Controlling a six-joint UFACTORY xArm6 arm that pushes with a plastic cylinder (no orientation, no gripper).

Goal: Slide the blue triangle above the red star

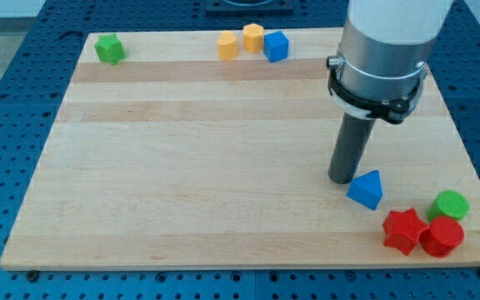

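The blue triangle (366,189) lies on the wooden board (190,167) at the lower right. The red star (404,230) sits just below and to the right of it, a small gap between them. My tip (342,178) stands on the board right beside the triangle's upper left edge, touching or nearly touching it. The rod hangs from the large grey arm body (382,50) at the view's top right.
A red cylinder (442,237) touches the red star's right side, with a green cylinder (450,204) just above it. A green block (109,48) sits at the top left. Two yellow blocks (227,44) (252,37) and a blue cube (276,46) sit at the top centre.
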